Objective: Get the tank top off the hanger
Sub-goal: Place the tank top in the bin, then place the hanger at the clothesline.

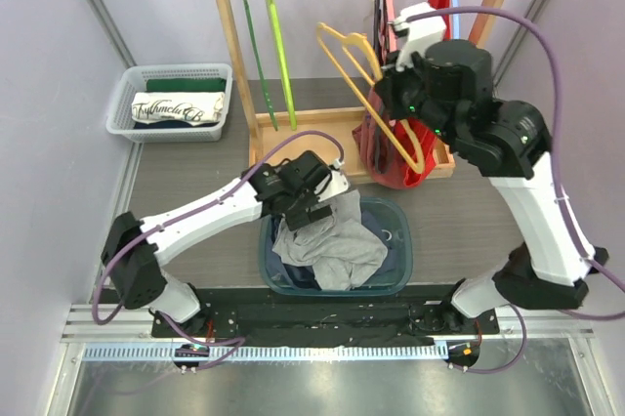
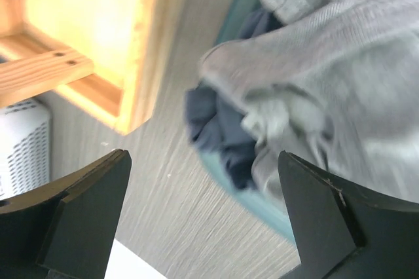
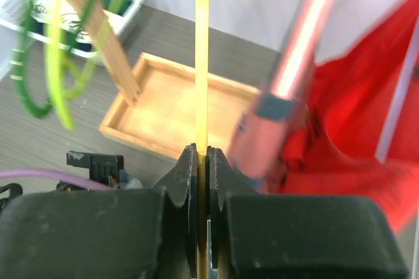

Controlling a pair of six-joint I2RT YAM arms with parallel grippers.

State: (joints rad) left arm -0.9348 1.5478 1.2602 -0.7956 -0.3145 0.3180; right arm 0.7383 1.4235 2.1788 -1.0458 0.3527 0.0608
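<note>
My right gripper [image 1: 391,82] is shut on a bare yellow hanger [image 1: 354,62], held tilted in front of the wooden rack; in the right wrist view the jaws [image 3: 201,161] pinch its thin yellow bar [image 3: 201,63]. A grey tank top [image 1: 337,240] lies crumpled in the blue basin [image 1: 402,245]. My left gripper [image 1: 303,209] is open and empty over the basin's left rim. In the left wrist view the gripper [image 2: 206,226] is above the table beside the grey cloth [image 2: 327,63] and a dark blue garment [image 2: 222,135].
A red garment [image 1: 389,157] hangs on a pink-red hanger [image 3: 294,63], slumping onto the rack's wooden tray [image 1: 322,128]. Green hangers [image 1: 275,40] hang at the rail's left. A white basket [image 1: 146,79] with a folded garment stands at far left.
</note>
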